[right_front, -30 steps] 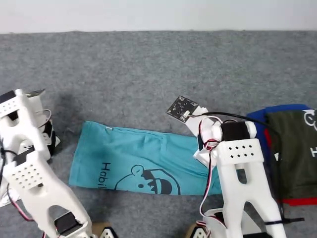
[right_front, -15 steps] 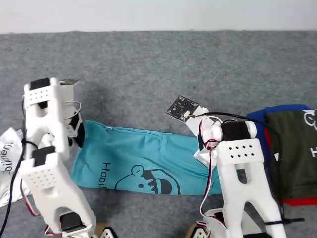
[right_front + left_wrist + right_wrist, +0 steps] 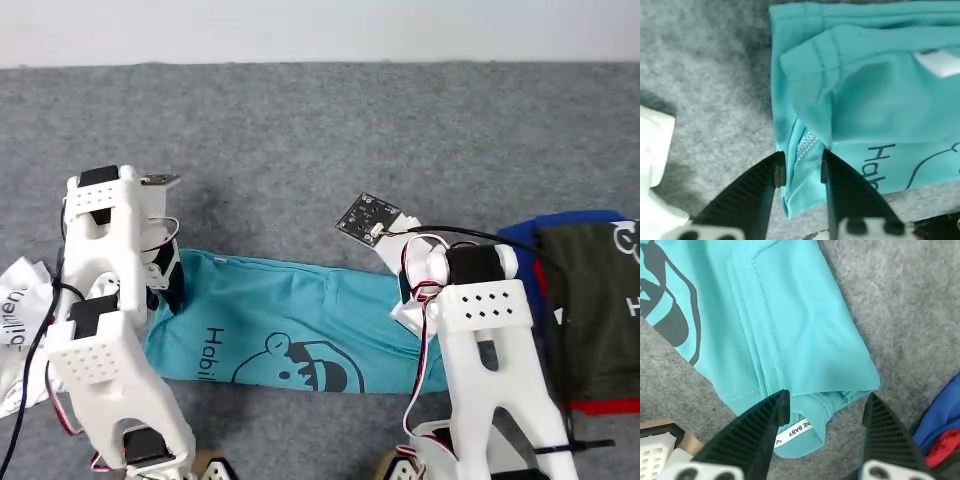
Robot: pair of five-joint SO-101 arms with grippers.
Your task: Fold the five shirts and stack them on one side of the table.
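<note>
High view: the teal shirt (image 3: 290,330) is laid as a long strip on the table (image 3: 350,140), its long axis running between the arms. The left gripper (image 3: 799,167) is part open at one end; the right gripper (image 3: 825,412) is spread open over the other end, where a white label (image 3: 792,432) is sewn. Dark print (image 3: 300,365) is carried.

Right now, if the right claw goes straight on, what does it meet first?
The teal shirt: the open right claw points at its end near the label. Nothing seems between, though depth is unclear.
</note>
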